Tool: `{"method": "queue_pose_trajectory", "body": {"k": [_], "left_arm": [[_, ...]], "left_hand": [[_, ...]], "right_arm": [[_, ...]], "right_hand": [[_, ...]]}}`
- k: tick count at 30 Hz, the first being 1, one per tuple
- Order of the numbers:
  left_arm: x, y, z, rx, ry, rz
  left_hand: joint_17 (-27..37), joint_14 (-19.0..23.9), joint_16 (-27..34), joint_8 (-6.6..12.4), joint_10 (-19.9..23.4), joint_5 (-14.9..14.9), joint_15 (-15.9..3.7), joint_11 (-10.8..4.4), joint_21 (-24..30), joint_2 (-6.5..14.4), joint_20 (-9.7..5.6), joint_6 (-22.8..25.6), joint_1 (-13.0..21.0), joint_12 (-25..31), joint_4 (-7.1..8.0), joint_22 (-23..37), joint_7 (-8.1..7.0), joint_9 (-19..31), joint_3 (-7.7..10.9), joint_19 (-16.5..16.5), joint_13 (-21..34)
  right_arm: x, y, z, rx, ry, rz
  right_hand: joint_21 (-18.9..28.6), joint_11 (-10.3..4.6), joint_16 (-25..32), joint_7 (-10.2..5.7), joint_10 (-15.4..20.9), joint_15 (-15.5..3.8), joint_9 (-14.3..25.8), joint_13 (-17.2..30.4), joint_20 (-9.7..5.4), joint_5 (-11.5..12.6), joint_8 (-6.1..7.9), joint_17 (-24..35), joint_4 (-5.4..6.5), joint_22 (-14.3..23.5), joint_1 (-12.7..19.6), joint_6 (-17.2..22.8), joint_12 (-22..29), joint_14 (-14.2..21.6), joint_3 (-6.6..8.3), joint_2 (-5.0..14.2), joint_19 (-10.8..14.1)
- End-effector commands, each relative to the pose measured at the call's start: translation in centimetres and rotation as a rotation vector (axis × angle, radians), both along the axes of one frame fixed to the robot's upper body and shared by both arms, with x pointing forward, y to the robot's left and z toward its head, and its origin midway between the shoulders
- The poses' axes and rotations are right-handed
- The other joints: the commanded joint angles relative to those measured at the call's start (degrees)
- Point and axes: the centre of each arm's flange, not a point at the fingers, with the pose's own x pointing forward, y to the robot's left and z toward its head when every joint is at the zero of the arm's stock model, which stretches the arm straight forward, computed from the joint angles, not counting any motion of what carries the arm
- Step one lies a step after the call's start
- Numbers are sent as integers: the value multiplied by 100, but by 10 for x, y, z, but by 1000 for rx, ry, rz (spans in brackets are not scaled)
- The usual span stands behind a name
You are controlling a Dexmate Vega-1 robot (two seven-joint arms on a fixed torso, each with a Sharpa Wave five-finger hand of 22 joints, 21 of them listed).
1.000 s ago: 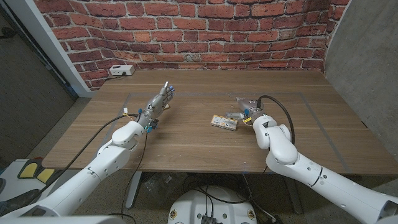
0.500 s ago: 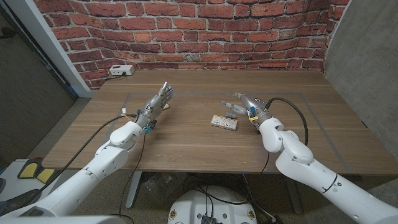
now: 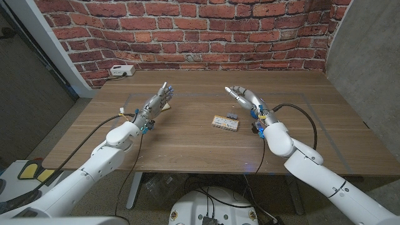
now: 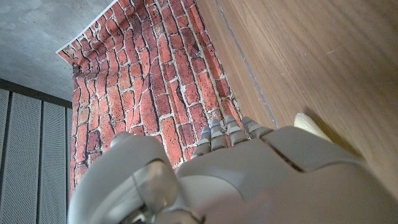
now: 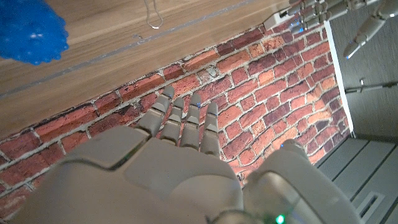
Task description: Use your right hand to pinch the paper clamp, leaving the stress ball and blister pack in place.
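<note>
Task nearly done, we judge: clamp already let go. Right robot hand (image 3: 245, 99) raised over desk (image 3: 187, 140), fingers apart, grasping nothing. We see paper clamp (image 3: 232, 117) on desk just beside blister pack (image 3: 225, 123), below that hand. Stress ball (image 5: 28, 28), blue, shows in right wrist view near clamp's wire handles. Left robot hand (image 3: 159, 102) released, fingers spread, well apart. Left to do: open, withdraw right hand. No brand/writing legible to us.
</note>
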Motion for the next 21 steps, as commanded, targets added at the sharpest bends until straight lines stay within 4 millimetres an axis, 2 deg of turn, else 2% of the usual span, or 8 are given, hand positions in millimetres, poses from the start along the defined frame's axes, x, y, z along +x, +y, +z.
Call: {"method": "queue_pose_trajectory", "body": {"k": [1,3,7,11,17,19,20,21], "left_arm": [[-10,3,9,45,-31,-32],[-12,4,9,48,-33,-33],[-15,6,10,56,-41,-35],[-17,7,11,53,-53,-35],[-20,11,12,28,-64,-38],[-20,12,12,12,-65,-45],[-20,12,12,7,-66,-50],[-21,13,13,6,-70,-54]], "left_hand": [[26,79,20,10,39,-33,-6,-5,-5,16,0,59,44,-2,-11,32,7,26,23,-7,13],[26,81,20,10,51,-35,-6,-11,-4,18,-5,61,46,2,-10,32,9,26,24,-6,13],[26,83,19,11,58,-38,-6,-2,-3,21,-11,67,46,4,-8,32,13,26,26,-3,13],[26,82,18,10,60,-41,-9,1,-1,24,-21,66,47,4,-5,32,15,26,26,2,13],[26,51,4,8,55,-47,-20,22,2,28,-33,67,48,0,-1,32,18,26,28,12,13],[26,34,-2,8,55,-49,-22,11,3,29,-40,68,49,-1,1,32,16,26,28,16,12],[26,30,-4,8,56,-50,-23,13,3,30,-44,68,49,-1,2,32,17,26,29,16,12],[26,26,-5,8,57,-51,-24,13,4,31,-44,71,49,0,3,32,17,26,29,17,12]], "right_arm": [[0,-20,3,341,-24,244],[1,-23,2,368,-26,256],[5,-31,0,433,-12,311],[12,-39,-6,518,23,389],[20,-44,-10,557,58,452],[23,-44,-12,563,66,470],[24,-44,-13,563,70,474],[25,-44,-13,563,75,475]], "right_hand": [[16,-61,59,-19,186,-43,-3,17,4,-16,78,-6,-54,11,17,268,71,153,35,70,15],[26,20,50,83,193,-113,-13,11,-60,-22,21,-12,-76,9,36,189,64,171,34,68,43],[53,163,32,178,111,-173,-31,-5,-204,-31,-121,-19,-110,5,53,-51,6,187,24,56,128],[51,214,6,223,-8,-136,-39,-13,-230,-35,-188,-20,-123,3,49,-161,-57,147,11,45,140],[42,259,-10,311,-54,-109,-40,-19,-246,-38,-162,-16,-119,1,10,-43,-91,100,-18,27,131],[7,270,-38,344,-136,-90,-46,-24,-254,-37,-296,-7,-98,-1,-91,-316,-144,-25,-96,-45,57],[-34,285,-46,350,-233,-67,-52,-26,-230,-30,-355,-4,-89,-3,-141,-459,-192,-94,-136,-81,-55],[-45,293,-52,357,-255,-49,-54,-26,-229,-27,-380,-3,-85,-3,-163,-527,-204,-136,-155,-98,-91]]}}
